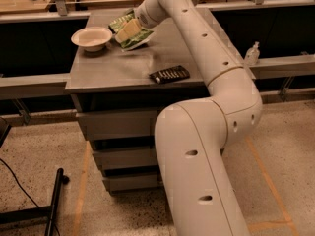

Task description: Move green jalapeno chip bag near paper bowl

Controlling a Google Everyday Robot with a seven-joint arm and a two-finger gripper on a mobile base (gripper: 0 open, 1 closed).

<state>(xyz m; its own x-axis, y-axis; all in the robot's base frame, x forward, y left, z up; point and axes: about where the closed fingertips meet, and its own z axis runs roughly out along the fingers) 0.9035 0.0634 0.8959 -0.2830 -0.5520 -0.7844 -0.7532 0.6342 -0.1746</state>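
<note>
**Chip bag is right next to the bowl, pincer open at it**

Using the paper bowl [92,37] as the reference point for everything here.

The biggest thing in the shot is the white arm [211,146]. It fills the lower right, bends at a fat elbow, then reaches up and to the left so its far end sits just right of the bowl.

Next is the grey table [113,70], a boxy unit with drawer fronts underneath. The bowl sits on its top near the far left corner, upright, and there's nothing visible inside it.

The green jalapeno chip bag [139,38] is just to the right of the bowl. It's very close, but I can't quite tell if it touches the rim. It's crumpled and tilted, with the green foil and silvery edge poking out on the side away from the bowl.

A flat black packet [169,74] lies on the table well to the right of the bowl and nearer the front edge. It's nowhere near the bag.

The pincer [126,30] is right on top of the bag, on the side facing the bowl. It's wide open at the bag, with one pale finger lying across the foil.

A small clear bottle [252,54] stands far off to the right of the bowl, on a ledge beyond the table.
</note>
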